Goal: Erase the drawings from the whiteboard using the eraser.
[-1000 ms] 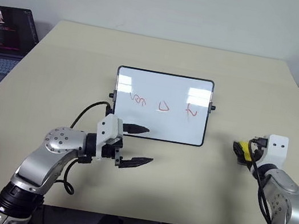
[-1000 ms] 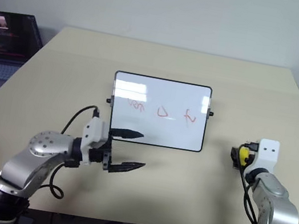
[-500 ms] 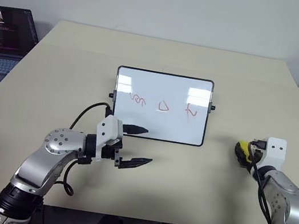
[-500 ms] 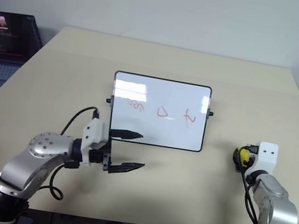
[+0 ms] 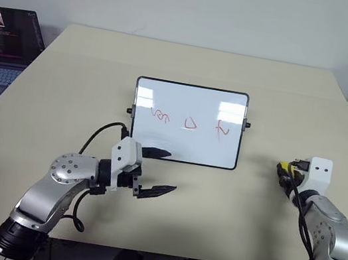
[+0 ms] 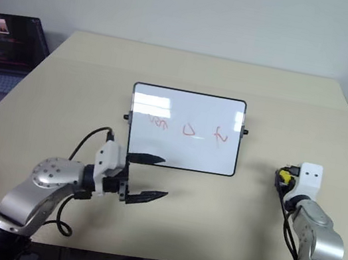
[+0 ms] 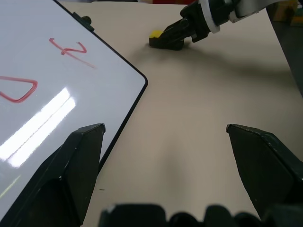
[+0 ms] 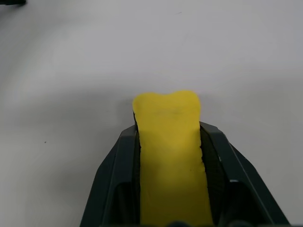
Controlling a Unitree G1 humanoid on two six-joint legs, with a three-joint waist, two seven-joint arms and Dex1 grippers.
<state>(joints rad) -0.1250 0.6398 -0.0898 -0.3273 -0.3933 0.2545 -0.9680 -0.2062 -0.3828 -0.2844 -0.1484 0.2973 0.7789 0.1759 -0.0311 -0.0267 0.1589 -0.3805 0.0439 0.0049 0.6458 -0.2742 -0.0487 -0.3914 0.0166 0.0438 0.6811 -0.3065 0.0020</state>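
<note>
Pinching small yellow block eraser, right pincer sits right of black-framed white whiteboard; left pincer spread near its front-left corner, red drawings intact.

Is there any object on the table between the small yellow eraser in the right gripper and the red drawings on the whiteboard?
Nothing visible: only bare beige table lies between the small yellow eraser and the black-framed whiteboard with its red drawings.

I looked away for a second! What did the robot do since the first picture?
The right gripper closed its two black fingers on the tiny yellow block eraser, squeezing it where it lay on the beige table. The left gripper kept open by the glossy white whiteboard, and the three red drawings are unchanged.
</note>
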